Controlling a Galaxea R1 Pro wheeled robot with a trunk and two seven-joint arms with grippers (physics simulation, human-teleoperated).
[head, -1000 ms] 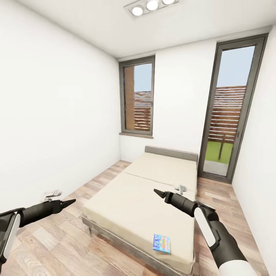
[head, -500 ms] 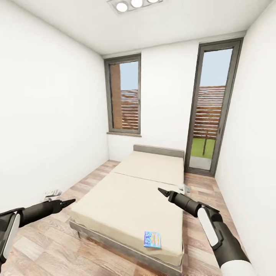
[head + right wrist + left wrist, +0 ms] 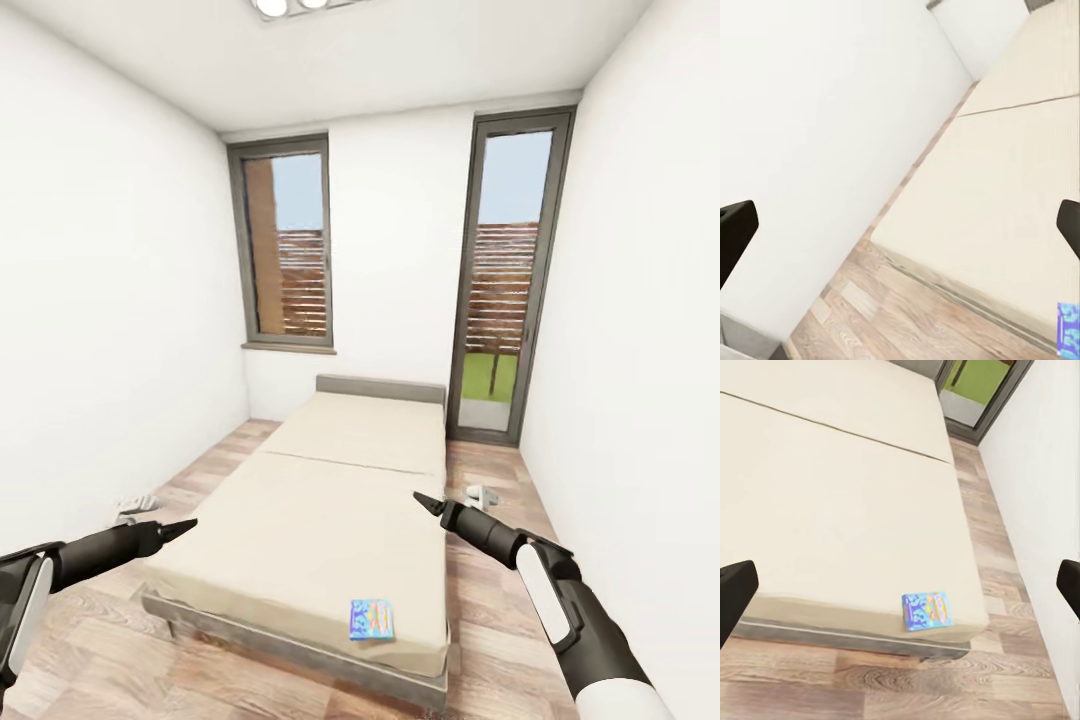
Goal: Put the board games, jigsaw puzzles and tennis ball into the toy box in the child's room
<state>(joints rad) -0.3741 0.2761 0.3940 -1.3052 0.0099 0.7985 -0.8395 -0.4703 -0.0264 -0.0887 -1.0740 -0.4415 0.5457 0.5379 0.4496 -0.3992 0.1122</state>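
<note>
Your left gripper [image 3: 188, 524] hangs low over the wood floor [image 3: 90, 640] beside the bed, its two fingers spread wide in the left wrist view, with nothing between them. Your right gripper [image 3: 424, 499] reaches forward over the bed's right edge, and its fingers also stand wide apart in the right wrist view, holding nothing. In the head view both show only as dark pointed tips.

Between the two arms lies the bed [image 3: 320, 500], one cream mattress in two panels with a seam across it, on a grey frame with a grey headboard [image 3: 380, 388] at the far end. You can count one board game [image 3: 371, 619] here: a small blue box with orange print, flat on the near panel close to the foot edge and toward the right corner, well apart from both grippers. The left wrist view shows the same box [image 3: 926, 610] just inside the mattress edge.

Two small pale objects are parts of your own arms, one beside each gripper. The room has white walls, a window [image 3: 284, 250] and a tall glass door [image 3: 505, 270] on the far wall, and a ceiling light [image 3: 290, 5]
</note>
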